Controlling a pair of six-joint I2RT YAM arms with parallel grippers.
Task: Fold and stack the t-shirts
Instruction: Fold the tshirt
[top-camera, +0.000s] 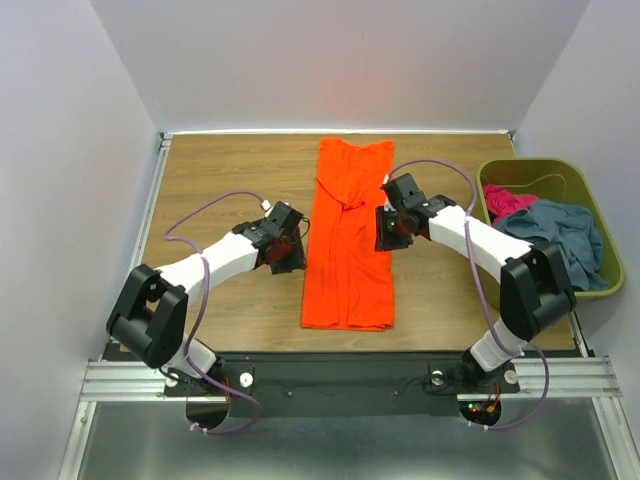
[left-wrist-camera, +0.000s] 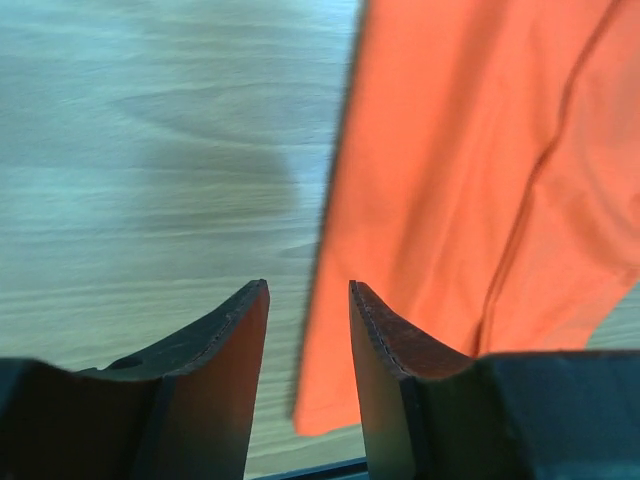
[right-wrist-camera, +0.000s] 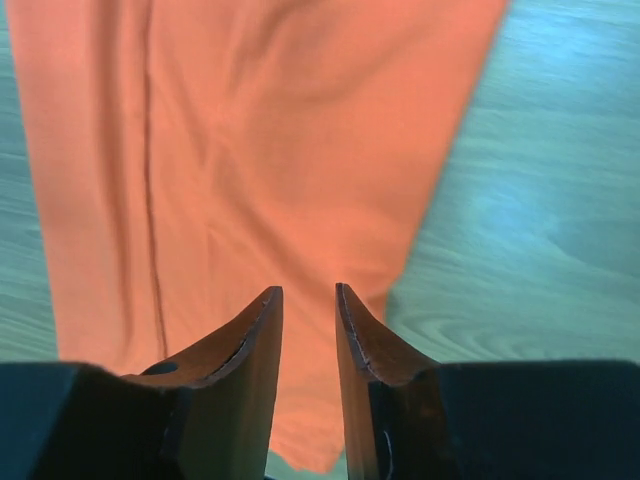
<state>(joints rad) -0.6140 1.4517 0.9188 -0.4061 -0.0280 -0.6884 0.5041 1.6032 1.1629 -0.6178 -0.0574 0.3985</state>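
Observation:
The bright orange t-shirt (top-camera: 348, 240) lies flat in the middle of the wooden table (top-camera: 220, 180), folded lengthwise into a long narrow strip. My left gripper (top-camera: 289, 254) hovers at the strip's left edge. In the left wrist view it (left-wrist-camera: 308, 292) stands open with nothing between its fingers, and the orange t-shirt (left-wrist-camera: 480, 150) fills the right side. My right gripper (top-camera: 389, 231) is at the strip's right edge. Seen from the right wrist, it (right-wrist-camera: 308, 292) is open and empty above the orange t-shirt (right-wrist-camera: 260, 130). The magenta-pink t-shirt (top-camera: 508, 203) and the blue-grey t-shirt (top-camera: 560, 232) lie crumpled in the tub.
An olive-green plastic tub (top-camera: 530, 165) stands at the table's right edge, beside the right arm. White walls close in the table at the back and on both sides. Bare wood shows left and right of the orange strip.

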